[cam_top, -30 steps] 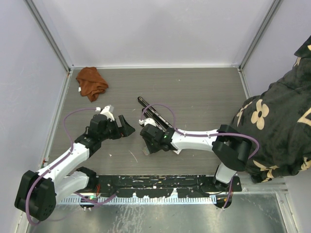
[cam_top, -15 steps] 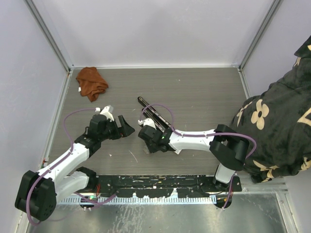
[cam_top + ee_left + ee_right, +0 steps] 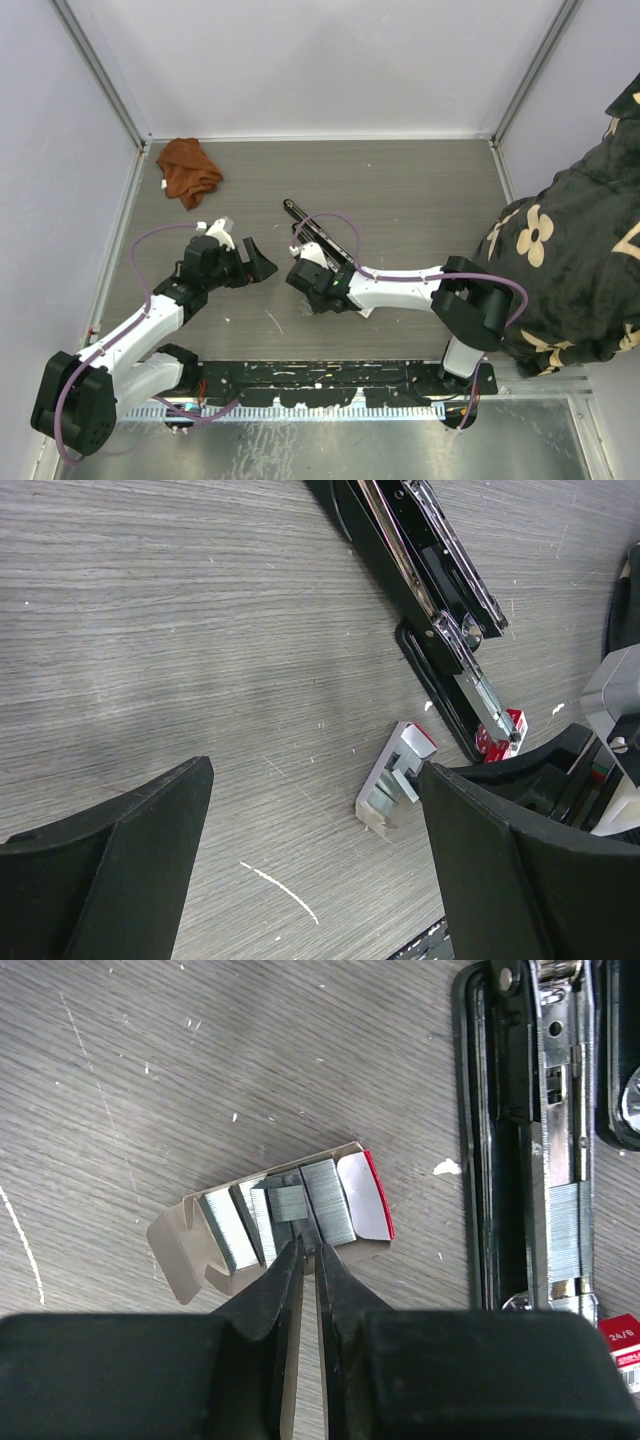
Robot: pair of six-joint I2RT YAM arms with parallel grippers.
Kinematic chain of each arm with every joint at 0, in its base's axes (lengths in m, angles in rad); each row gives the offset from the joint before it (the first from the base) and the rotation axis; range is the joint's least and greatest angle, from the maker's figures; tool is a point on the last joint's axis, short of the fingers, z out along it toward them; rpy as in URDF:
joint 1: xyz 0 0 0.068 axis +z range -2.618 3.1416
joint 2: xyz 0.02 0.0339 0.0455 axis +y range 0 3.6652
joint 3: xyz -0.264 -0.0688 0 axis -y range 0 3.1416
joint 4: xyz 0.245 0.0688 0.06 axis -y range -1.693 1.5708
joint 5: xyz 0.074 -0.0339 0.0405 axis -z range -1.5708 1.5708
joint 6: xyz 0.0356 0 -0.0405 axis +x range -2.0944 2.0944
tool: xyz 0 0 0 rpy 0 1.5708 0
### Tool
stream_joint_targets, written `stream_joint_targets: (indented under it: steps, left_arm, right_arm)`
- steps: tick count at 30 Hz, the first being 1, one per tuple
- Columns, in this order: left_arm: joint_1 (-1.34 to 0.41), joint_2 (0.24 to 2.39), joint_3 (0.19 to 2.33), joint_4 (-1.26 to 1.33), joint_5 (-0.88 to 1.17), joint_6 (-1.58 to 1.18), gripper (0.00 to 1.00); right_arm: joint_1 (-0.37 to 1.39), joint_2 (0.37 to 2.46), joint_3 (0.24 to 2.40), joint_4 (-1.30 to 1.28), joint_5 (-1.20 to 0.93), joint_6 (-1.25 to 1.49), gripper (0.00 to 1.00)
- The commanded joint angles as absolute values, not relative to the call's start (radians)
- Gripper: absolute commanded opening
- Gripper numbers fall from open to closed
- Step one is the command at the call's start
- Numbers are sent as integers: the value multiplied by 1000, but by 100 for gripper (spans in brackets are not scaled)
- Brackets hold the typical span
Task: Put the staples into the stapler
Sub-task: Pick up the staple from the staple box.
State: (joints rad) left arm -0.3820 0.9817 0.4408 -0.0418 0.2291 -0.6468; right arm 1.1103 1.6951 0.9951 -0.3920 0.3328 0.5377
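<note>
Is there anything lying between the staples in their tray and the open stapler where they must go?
Nothing visible does. The staples lie in their tray beside the open stapler, with only bare table between them. The right gripper hovers directly at the strips.

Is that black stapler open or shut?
Open. The stapler lies unfolded, with its long metal staple channel exposed in both wrist views.

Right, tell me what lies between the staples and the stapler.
Between staples and stapler, only bare table with one white fleck, in the right wrist view.
</note>
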Motion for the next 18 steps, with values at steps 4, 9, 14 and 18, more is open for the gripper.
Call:
stream_joint_targets:
  steps: [4,9,14,18]
  left_arm:
    - [-374,968,437,18,249,-661,87]
    - [-373,968,436,21,255,-658,87]
    - [-373,960,431,23,263,-657,87]
    - [-373,946,429,18,263,-654,87]
  right_arm:
    - [1114,1672,1028,-403,381,555,15]
    - [1110,1678,1019,-365,347,549,15]
    - [1072,1676,985,-304,267,542,15]
    - [1036,1675,951,-247,186,533,14]
